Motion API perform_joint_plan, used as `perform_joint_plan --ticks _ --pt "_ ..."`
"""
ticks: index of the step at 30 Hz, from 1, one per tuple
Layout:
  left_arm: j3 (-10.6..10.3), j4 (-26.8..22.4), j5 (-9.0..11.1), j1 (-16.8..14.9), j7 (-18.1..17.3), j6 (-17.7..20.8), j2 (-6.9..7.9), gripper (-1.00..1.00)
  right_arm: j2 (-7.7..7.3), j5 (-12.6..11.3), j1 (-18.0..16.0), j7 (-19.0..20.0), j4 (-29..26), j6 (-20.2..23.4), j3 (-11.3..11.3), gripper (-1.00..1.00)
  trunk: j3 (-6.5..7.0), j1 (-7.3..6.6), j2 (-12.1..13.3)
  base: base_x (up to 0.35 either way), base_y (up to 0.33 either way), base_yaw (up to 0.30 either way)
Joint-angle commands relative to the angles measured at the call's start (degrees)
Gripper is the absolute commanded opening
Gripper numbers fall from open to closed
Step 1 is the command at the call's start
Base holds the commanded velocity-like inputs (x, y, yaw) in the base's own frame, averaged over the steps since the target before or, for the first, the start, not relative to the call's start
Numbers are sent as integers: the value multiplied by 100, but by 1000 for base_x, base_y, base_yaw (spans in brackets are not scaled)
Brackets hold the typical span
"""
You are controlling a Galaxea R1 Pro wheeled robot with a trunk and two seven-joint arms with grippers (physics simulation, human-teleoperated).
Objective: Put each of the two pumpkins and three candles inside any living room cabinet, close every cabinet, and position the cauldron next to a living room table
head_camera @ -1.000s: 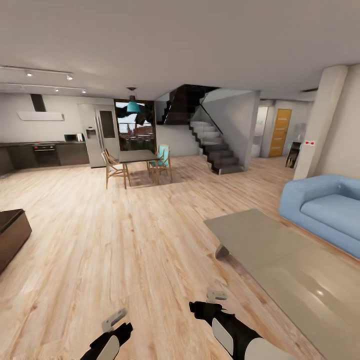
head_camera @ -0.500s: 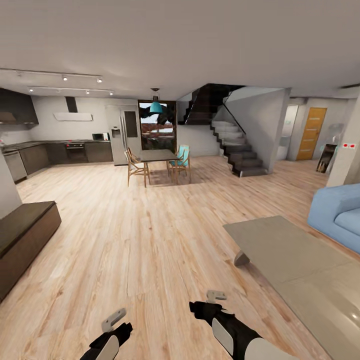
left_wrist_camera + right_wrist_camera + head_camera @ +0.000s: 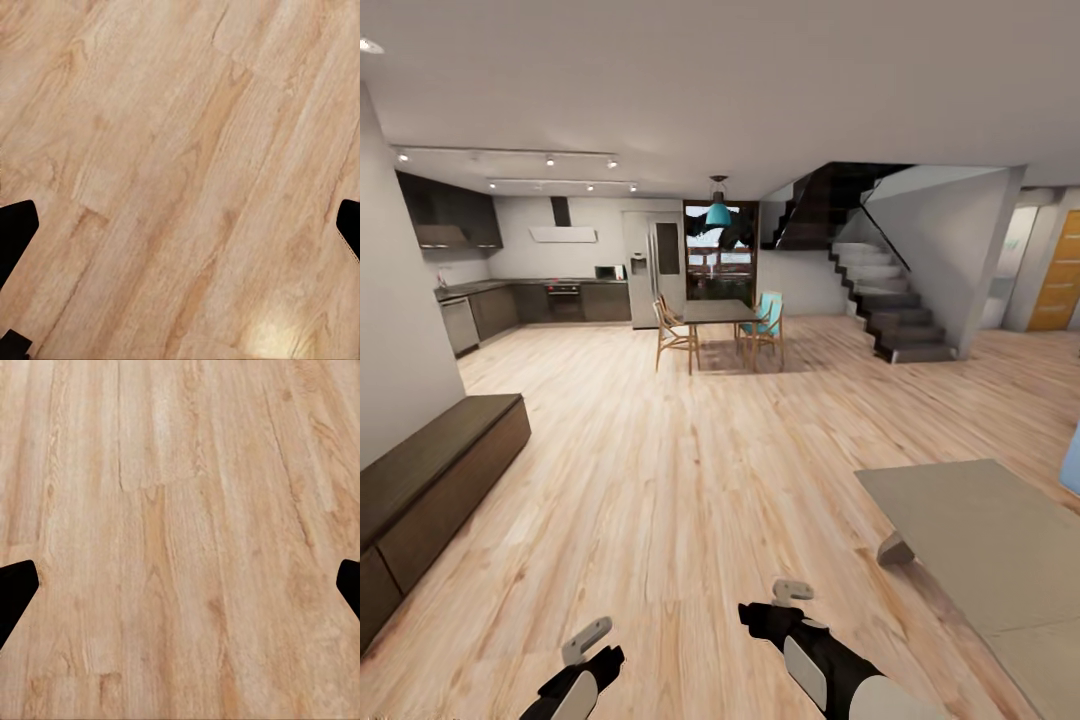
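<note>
cabinet (image 3: 435, 480) left of left gripper (image 3: 588, 640), table (image 3: 980, 530) right

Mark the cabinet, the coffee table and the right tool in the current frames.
cabinet (image 3: 430, 455): head view, on its flat dark top.
coffee table (image 3: 1000, 540): head view, on the bare grey top.
right tool (image 3: 792, 590): head view, between its fingertips, over the wood floor.

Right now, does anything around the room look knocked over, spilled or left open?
Nothing stands out. The cabinet by the wall looks shut, the table top is bare, and the dining chairs stand upright. Both claws, left and right, hang open above the floor.
</note>
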Motion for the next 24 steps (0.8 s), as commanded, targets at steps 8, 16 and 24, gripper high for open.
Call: perform_joint_plan --ticks 8,16,24 --pt "-14 -1 41 -3 46 14 4 100 1 -38 -3 -24 -11 23 42 100 -8 3 -5 265 -82 274" --pt "-18 38 49 -3 38 14 4 100 2 -38 -3 -24 -11 23 47 100 -8 3 -5 276 -13 274" --pt "-27 51 61 -5 45 15 4 100 -1 -38 -3 -24 -11 23 48 100 -8 3 -5 311 -58 274"
